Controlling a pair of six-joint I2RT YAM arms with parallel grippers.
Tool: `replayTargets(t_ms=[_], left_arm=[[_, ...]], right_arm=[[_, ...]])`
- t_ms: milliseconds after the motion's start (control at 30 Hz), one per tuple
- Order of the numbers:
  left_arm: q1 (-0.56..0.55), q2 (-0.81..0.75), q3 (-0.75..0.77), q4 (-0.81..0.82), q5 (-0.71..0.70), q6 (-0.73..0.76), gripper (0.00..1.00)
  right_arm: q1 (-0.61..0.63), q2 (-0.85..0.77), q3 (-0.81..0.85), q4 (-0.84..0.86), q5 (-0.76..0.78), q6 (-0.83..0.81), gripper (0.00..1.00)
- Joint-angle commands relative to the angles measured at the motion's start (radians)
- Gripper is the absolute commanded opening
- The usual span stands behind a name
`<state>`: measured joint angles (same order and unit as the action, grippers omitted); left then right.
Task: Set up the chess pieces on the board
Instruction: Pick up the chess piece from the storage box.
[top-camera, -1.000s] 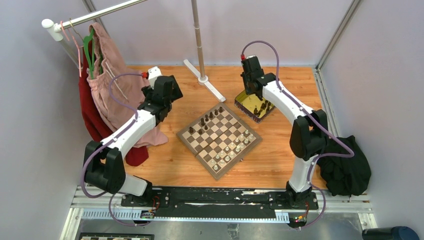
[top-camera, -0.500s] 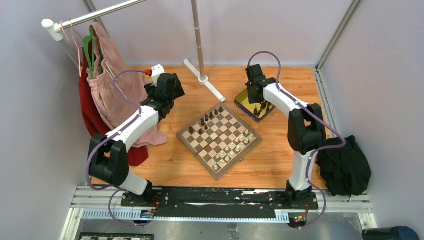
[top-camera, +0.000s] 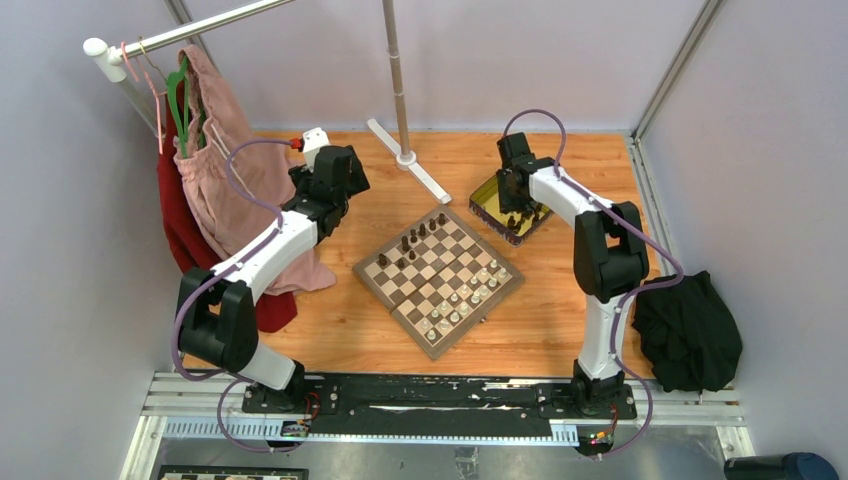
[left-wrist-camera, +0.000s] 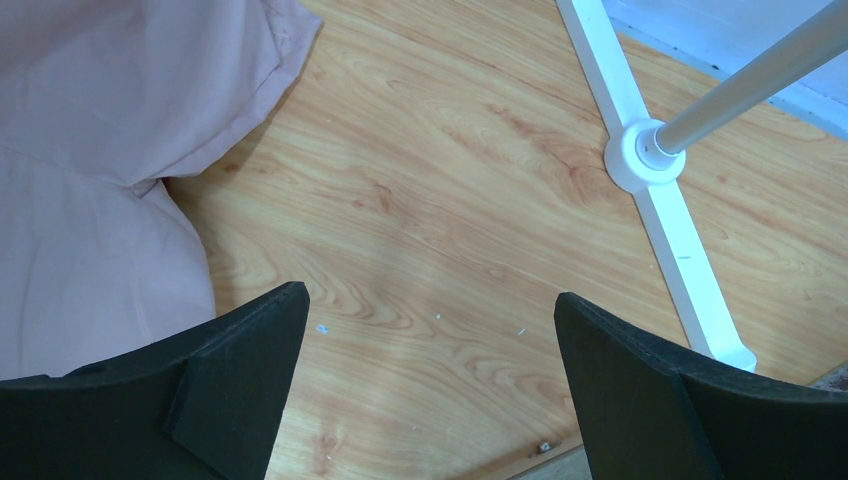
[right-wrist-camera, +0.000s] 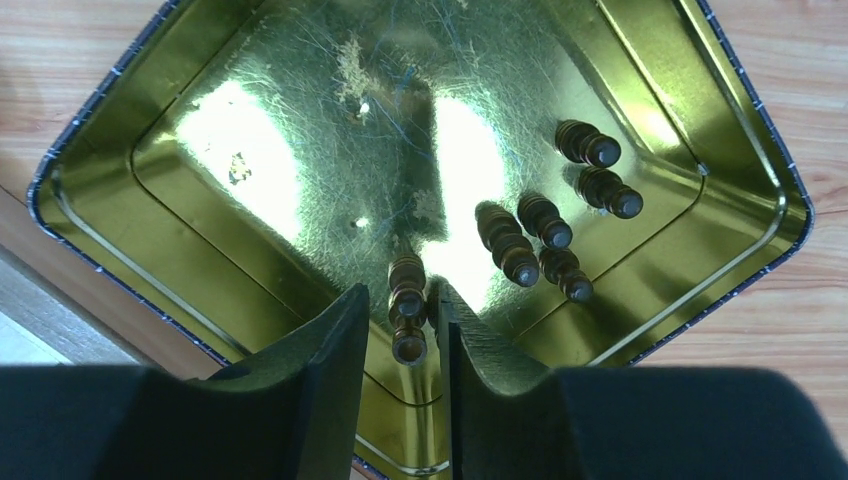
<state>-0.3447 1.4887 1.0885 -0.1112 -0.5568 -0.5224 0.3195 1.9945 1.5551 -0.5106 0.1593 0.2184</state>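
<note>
Two fingers of the right tool (right-wrist-camera: 403, 300) are seen at the lower middle of the right wrist view, set narrowly apart. One dark piece (right-wrist-camera: 407, 285) is framed between them; whether it is clamped cannot be told. The tool is held inside the tin (right-wrist-camera: 120, 130), low over its scratched gold floor. Five more dark pieces (right-wrist-camera: 545, 222) are gathered right of centre in the tin, apart from the fingers.

In the overhead view the tin is found right of centre in the upper half, just beside the board (top-camera: 430, 275). The board is laid corner-on at the middle of the tabletop (top-camera: 330, 320). Dark men (top-camera: 410, 243) are stood along its upper-left side and pale men (top-camera: 465, 300) along its lower-right side.

The left tool (left-wrist-camera: 428, 297) is held wide, with nothing between its fingers, above bare tabletop at the upper left of the overhead view. In its wrist view pink cloth (left-wrist-camera: 90, 120) is seen at the upper left and a white stand base (left-wrist-camera: 645, 160) at the upper right.
</note>
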Motion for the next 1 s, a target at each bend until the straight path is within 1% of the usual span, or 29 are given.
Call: replayTargets(t_ms=[0, 667, 800, 967], left_arm=[[-0.007, 0.009, 0.025, 0.016, -0.011, 0.011, 1.0], [-0.007, 0.031, 0.035, 0.019, -0.009, 0.003, 1.0], [-0.007, 0.034, 0.037, 0.019, -0.008, 0.003, 1.0], [-0.007, 0.037, 0.038, 0.019, -0.006, 0.002, 1.0]], right_arm=[[-0.02, 0.018, -0.019, -0.037, -0.021, 0.019, 0.38], [-0.036, 0.052, -0.022, -0.044, -0.047, 0.028, 0.37], [-0.039, 0.058, -0.021, -0.044, -0.059, 0.027, 0.31], [-0.04, 0.064, -0.016, -0.044, -0.072, 0.027, 0.21]])
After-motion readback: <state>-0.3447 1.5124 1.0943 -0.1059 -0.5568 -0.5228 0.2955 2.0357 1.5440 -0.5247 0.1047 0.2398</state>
